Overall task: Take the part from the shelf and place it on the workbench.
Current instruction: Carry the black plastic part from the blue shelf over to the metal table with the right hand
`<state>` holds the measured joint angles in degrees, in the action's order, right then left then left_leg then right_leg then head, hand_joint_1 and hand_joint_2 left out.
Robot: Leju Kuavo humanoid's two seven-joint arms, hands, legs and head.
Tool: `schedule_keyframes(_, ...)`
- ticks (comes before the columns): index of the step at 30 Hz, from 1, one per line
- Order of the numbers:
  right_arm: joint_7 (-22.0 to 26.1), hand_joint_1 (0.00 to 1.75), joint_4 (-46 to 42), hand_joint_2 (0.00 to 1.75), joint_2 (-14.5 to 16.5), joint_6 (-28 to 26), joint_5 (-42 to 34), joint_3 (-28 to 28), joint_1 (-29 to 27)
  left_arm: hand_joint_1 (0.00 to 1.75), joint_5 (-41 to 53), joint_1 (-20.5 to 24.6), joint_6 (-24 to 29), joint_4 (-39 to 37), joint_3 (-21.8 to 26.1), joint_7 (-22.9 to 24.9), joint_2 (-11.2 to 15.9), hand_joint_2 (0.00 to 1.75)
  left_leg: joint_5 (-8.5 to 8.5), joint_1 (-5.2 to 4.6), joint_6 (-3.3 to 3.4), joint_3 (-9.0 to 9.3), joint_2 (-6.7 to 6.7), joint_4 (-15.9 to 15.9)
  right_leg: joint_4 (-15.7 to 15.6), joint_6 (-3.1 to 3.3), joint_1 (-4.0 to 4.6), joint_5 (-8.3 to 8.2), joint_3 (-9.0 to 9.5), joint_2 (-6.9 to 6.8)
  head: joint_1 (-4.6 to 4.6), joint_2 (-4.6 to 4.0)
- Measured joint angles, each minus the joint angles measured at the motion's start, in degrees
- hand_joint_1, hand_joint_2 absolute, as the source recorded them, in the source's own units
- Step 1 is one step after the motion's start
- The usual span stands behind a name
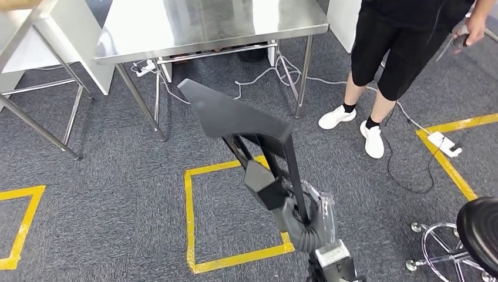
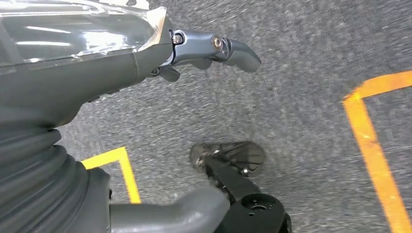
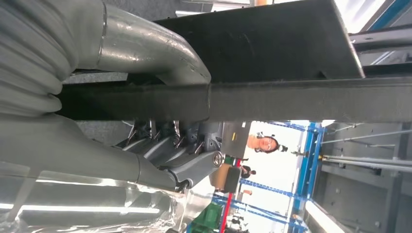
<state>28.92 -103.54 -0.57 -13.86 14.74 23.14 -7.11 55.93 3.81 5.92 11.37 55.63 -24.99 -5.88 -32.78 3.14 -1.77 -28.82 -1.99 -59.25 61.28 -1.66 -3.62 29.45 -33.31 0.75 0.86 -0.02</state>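
Observation:
The part (image 1: 235,114) is a large black piece, a flat pointed panel on a frame of black bars. My right hand (image 1: 296,220) holds it by its lower bars, raised over the carpet. In the right wrist view the thick thumb (image 3: 145,48) curls over a black bar of the part (image 3: 301,99), and the darker fingers (image 3: 187,155) wrap it from the other side. The steel workbench (image 1: 194,29) stands ahead, beyond the part's tip. My left hand (image 2: 97,63) hangs over the carpet with its fingers (image 2: 228,48) stretched out and nothing in it.
A person (image 1: 405,47) in black shorts stands at the right, close to the workbench's corner. Cables and a power strip (image 1: 444,143) lie on the floor there. A black stool (image 1: 478,226) is at the near right. A second steel table (image 1: 35,35) stands at the left. Yellow tape (image 1: 189,217) marks squares.

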Motion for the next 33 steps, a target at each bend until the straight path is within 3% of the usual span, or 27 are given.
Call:
schedule_keyframes(2, 0.0, 1.75, 0.0, 1.75, 0.0, -0.3, 0.0, 0.0, 0.0, 0.00, 0.1, 0.2, 0.0, 0.0, 0.0, 0.1, 0.0, 1.75, -1.57, -0.30, 0.34, -4.74, 1.73, -7.3, -0.2, 0.53, 0.67, 0.84, 1.17, -0.34, 0.31, 0.00)
schedule_keyframes(4, 0.0, 1.75, 0.0, 1.75, 0.0, -0.4, 0.0, 0.1, -0.1, 0.00, 0.2, 0.1, 0.0, 0.0, 0.0, 0.3, -0.1, 1.75, -2.39, -0.81, 1.06, -11.47, 2.14, -15.3, -0.3, 0.87, 1.41, 1.89, 2.27, -0.58, 0.36, 0.00)
schedule_keyframes(5, 0.0, 1.75, 0.0, 1.75, 0.0, -0.4, 0.0, 0.1, -0.1, 0.00, 0.3, 0.0, 0.0, 0.0, 0.0, 0.4, -0.1, 1.75, -1.37, -1.22, 1.71, -13.87, 2.14, -16.8, -0.4, 1.02, 1.78, 2.46, 2.96, -0.61, 0.34, 0.00)
schedule_keyframes(6, 0.0, 1.75, 0.0, 1.75, 0.0, -0.5, 0.0, 0.1, -0.2, 0.00, 0.4, -0.1, 0.0, 0.0, 0.0, 0.6, -0.1, 1.75, 0.90, -1.85, 2.68, -15.25, 2.12, -16.2, -0.7, 1.18, 2.17, 3.06, 3.78, -0.64, 0.36, 0.00)
schedule_keyframes(7, 0.0, 1.75, 0.0, 1.75, 0.0, -0.5, 0.0, 0.1, -0.3, 0.00, 0.5, -0.1, 0.0, 0.0, 0.0, 0.7, -0.1, 1.75, 4.11, -2.70, 3.97, -15.26, 2.09, -13.2, -1.1, 1.36, 2.55, 3.58, 4.69, -0.68, 0.36, 0.00)
schedule_keyframes(9, 0.0, 1.75, 0.0, 1.75, 0.0, -0.6, 0.0, 0.1, -0.5, 0.00, 0.8, -0.3, 0.1, 0.0, 0.0, 0.9, 0.2, 1.75, 9.97, -4.90, 7.34, -13.22, 2.10, -4.9, -2.8, 1.57, 2.98, 4.44, 6.93, -0.76, 0.08, 0.00)
schedule_keyframes(10, 0.0, 1.75, 0.1, 1.75, 0.0, -0.6, 0.0, 0.1, -0.6, 0.00, 0.9, -0.4, 0.1, 0.0, 0.0, 1.0, 0.4, 1.75, 11.26, -5.76, 8.55, -11.95, 2.10, -1.9, -4.0, 1.53, 3.05, 4.69, 8.10, -0.80, -0.11, 0.00)
schedule_keyframes(11, 0.0, 1.75, 0.1, 1.75, 0.0, -0.6, 0.0, 0.2, -0.6, 0.00, 1.0, -0.4, 0.1, 0.1, 0.0, 1.1, 0.6, 1.75, 11.52, -6.33, 9.39, -10.79, 2.08, 0.1, -5.1, 1.41, 3.06, 4.71, 9.55, -0.85, -0.21, 0.00)
schedule_keyframes(13, 0.0, 1.75, 0.1, 1.75, 0.0, -0.6, 0.0, 0.2, -0.6, 0.00, 1.1, -0.3, 0.2, 0.1, 0.0, 1.2, 0.5, 1.75, 10.76, -6.55, 9.98, -8.05, 1.84, 2.5, -6.2, 0.29, 3.20, 3.72, 11.45, -1.10, -0.06, 0.00)
schedule_keyframes(14, 0.0, 1.75, 0.1, 1.75, 0.0, -0.6, 0.0, 0.1, -0.6, 0.00, 1.1, -0.3, 0.2, 0.1, 0.0, 1.2, 0.5, 1.75, 10.52, -6.44, 10.26, -6.36, 1.69, 4.0, -5.3, -0.30, 3.28, 2.93, 11.71, -1.21, 0.01, -0.01)
schedule_keyframes(16, 0.0, 1.75, 0.0, 1.75, -0.1, -0.7, 0.0, 0.1, -0.4, 0.00, 1.2, -0.2, 0.1, 0.0, 0.0, 1.3, 0.3, 1.75, 9.87, -6.03, 10.69, -3.16, 1.43, 6.2, 0.3, -1.02, 3.51, 1.70, 8.82, -1.09, 0.09, -0.05)
schedule_keyframes(18, 0.0, 1.75, 0.0, 1.75, -0.2, -0.8, 0.0, 0.1, -0.5, 0.00, 1.4, -0.2, 0.1, 0.0, 0.0, 1.4, 0.1, 1.75, 8.55, -5.51, 10.07, -1.10, 1.16, 7.0, 7.3, -0.38, 3.46, 3.37, 3.23, -0.82, 0.14, -0.07)
schedule_keyframes(20, 0.0, 1.75, 0.1, 1.75, -0.4, -0.9, 0.0, 0.1, -0.9, 0.00, 1.7, -0.2, 0.1, 0.0, 0.0, 1.5, -0.1, 1.75, 6.65, -5.09, 8.75, 0.93, 0.70, 7.1, 9.6, 0.02, 2.96, 7.99, -1.37, -0.76, 0.09, -0.02)
schedule_keyframes(21, 0.0, 1.75, 0.1, 1.75, -0.5, -0.9, 0.0, 0.1, -1.1, 0.00, 1.9, -0.3, 0.1, 0.0, 0.0, 1.5, -0.2, 1.75, 5.56, -4.87, 8.05, 2.19, 0.45, 7.1, 8.7, -0.30, 2.49, 9.89, -2.77, -0.77, 0.08, -0.01)
schedule_keyframes(22, 0.0, 1.75, 0.1, 1.75, -0.6, -0.9, 0.0, 0.1, -1.3, 0.00, 2.0, -0.5, 0.1, 0.0, 0.0, 1.6, -0.2, 1.75, 4.39, -4.62, 7.36, 3.56, 0.20, 7.0, 6.7, -1.24, 1.88, 10.34, -3.60, -0.78, 0.07, 0.00)
schedule_keyframes(23, 0.0, 1.75, 0.1, 1.75, -0.7, -1.0, 0.0, 0.1, -1.5, 0.00, 2.1, -0.6, 0.1, 0.0, 0.0, 1.8, -0.3, 1.75, 3.04, -4.36, 6.68, 4.92, 0.01, 6.8, 4.2, -2.93, 1.14, 8.31, -4.01, -0.93, 0.05, 0.00)
schedule_keyframes(24, 0.0, 1.75, 0.2, 1.75, -0.8, -1.0, 0.0, 0.1, -1.6, 0.00, 2.2, -0.8, 0.1, 0.0, 0.0, 1.9, -0.2, 1.75, 1.59, -4.37, 6.00, 6.05, -0.19, 6.5, 1.8, -4.91, 0.58, 4.18, -4.12, -1.29, -0.10, -0.01)
schedule_keyframes(25, 0.0, 1.75, 0.4, 1.75, -0.9, -1.0, 0.0, 0.0, -1.7, 0.00, 2.3, -0.9, 0.1, 0.0, -0.1, 2.1, -0.1, 1.75, 0.08, -4.33, 5.52, 6.70, -0.26, 5.9, 0.2, -5.63, 0.30, 0.52, -3.80, -1.61, -0.21, -0.01)
schedule_keyframes(26, -0.1, 1.75, 0.5, 1.75, -0.9, -1.1, 0.0, 0.0, -1.8, 0.00, 2.3, -1.0, 0.1, 0.0, -0.1, 2.3, 0.0, 1.75, -1.31, -4.29, 5.17, 7.14, -0.23, 5.3, -0.5, -5.53, 0.34, -2.47, -3.48, -1.75, -0.04, -0.01)
schedule_keyframes(27, -0.1, 1.75, 0.5, 1.75, -0.9, -1.2, 0.1, -0.1, -1.8, 0.00, 2.3, -0.9, 0.1, 0.0, -0.1, 2.5, 0.0, 1.75, -2.19, -4.19, 4.99, 7.37, -0.13, 4.7, -0.6, -4.36, 0.64, -3.51, -3.10, -1.78, 0.11, -0.01)
schedule_keyframes(28, 0.0, 1.75, 0.4, 1.75, -0.8, -1.3, 0.1, -0.1, -1.7, 0.00, 2.4, -0.7, 0.1, 0.0, -0.1, 2.6, 0.0, 1.75, -2.23, -3.84, 4.95, 6.88, 0.05, 3.4, -0.3, -2.57, 0.83, -2.79, -2.50, -1.48, 0.37, -0.01)
schedule_keyframes(29, 0.0, 1.75, 0.3, 1.75, -0.6, -1.4, 0.1, -0.2, -1.7, 0.00, 2.4, -0.4, 0.1, 0.0, -0.2, 2.7, 0.0, 1.75, -1.47, -3.59, 4.85, 6.08, 0.29, 1.5, -0.4, -1.68, 0.99, -2.44, -2.15, -1.16, 0.63, 0.00)
schedule_keyframes(31, 0.0, 1.75, 0.1, 1.75, -0.4, -1.5, 0.1, -0.3, -1.4, 0.00, 2.5, 0.1, 0.1, 0.0, -0.4, 2.7, -0.1, 1.75, 1.51, -3.28, 4.45, 2.32, 0.81, -5.0, -0.7, -0.50, 1.09, -1.62, -0.96, -0.98, 0.72, 0.00)
schedule_keyframes(33, 0.0, 1.75, 0.1, 1.75, -0.4, -1.5, 0.1, -0.3, -1.3, 0.00, 2.6, 0.2, 0.1, 0.0, -0.6, 2.8, -0.2, 1.75, 2.82, -2.96, 3.72, -3.64, 1.37, -12.6, -1.6, 0.45, 1.20, -0.44, 0.99, -1.06, 0.88, 0.00)
